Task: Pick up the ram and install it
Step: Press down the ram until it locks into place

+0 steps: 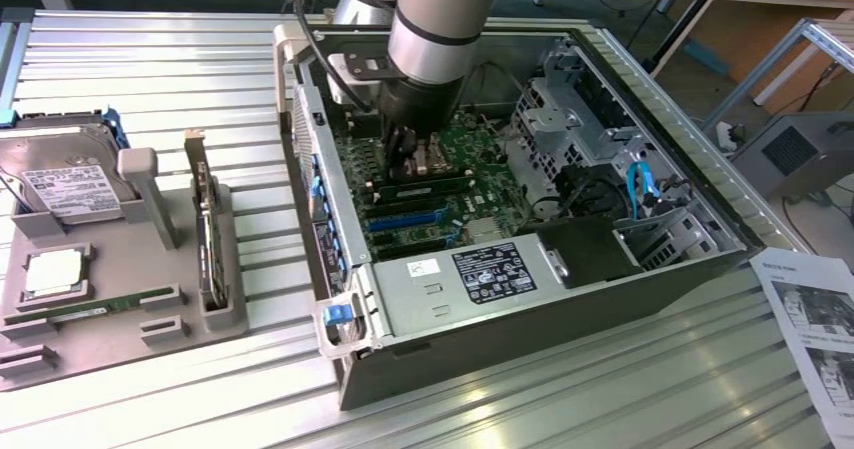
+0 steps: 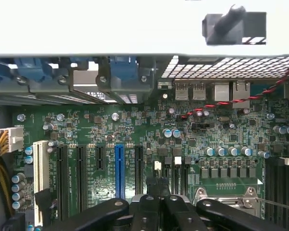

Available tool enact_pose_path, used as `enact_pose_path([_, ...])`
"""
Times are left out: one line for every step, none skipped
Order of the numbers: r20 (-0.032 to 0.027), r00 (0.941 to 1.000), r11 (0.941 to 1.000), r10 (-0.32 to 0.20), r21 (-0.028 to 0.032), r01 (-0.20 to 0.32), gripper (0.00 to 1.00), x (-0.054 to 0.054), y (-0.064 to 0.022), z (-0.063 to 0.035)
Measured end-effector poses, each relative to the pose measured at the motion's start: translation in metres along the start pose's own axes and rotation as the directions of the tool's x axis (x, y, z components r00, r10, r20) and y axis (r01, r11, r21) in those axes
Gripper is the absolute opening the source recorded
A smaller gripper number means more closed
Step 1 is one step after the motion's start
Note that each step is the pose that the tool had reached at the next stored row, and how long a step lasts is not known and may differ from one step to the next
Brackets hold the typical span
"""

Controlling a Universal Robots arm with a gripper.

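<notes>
Hovering over the motherboard (image 2: 135, 130) inside the computer case (image 1: 534, 299), fingers (image 2: 145, 208) narrow, nearly together; ram (image 1: 107, 302) well apart on tray (image 1: 80, 354).

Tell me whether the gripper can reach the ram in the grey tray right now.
Probably not from here: the gripper is down inside the computer case over the motherboard, while the ram lies outside in the tray, beyond the case wall. Nothing covers the ram.
</notes>
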State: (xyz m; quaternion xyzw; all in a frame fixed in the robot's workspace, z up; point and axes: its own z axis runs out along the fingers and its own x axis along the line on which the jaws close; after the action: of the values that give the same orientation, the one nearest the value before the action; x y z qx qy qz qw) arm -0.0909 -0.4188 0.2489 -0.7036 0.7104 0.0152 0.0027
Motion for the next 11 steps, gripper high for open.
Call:
enact_pose_path([0.0000,1.0000,1.0000,0.000,0.0000,0.000,0.11,0.000,0.0000,-0.0018])
enact_pose_path([0.0000,1.0000,1.0000,0.000,0.0000,0.000,0.11,0.000,0.0001,-0.0043])
enact_pose_path([0.0000,1.0000,1.0000,0.000,0.0000,0.000,0.11,0.000,0.0001,-0.0068])
enact_pose_path([0.0000,1.0000,1.0000,0.000,0.0000,0.000,0.11,0.000,0.0001,-0.0084])
enact_pose_path([-0.0001,1.0000,1.0000,0.000,0.0000,0.000,0.11,0.000,0.0002,-0.0102])
enact_pose_path([-0.0001,1.0000,1.0000,0.000,-0.0001,0.000,0.11,0.000,0.0002,-0.0118])
enact_pose_path([0.0000,1.0000,1.0000,0.000,0.0000,0.000,0.11,0.000,0.0003,-0.0150])
enact_pose_path([-0.0001,1.0000,1.0000,0.000,0.0000,0.000,0.11,0.000,0.0003,-0.0175])
enact_pose_path([0.0000,1.0000,1.0000,0.000,0.0000,0.000,0.11,0.000,0.0003,-0.0197])
enact_pose_path([-0.0001,1.0000,1.0000,0.000,0.0000,0.000,0.11,-0.001,0.0004,-0.0228])
enact_pose_path([-0.0001,1.0000,1.0000,0.000,0.0000,0.000,0.11,-0.001,0.0005,-0.0254])
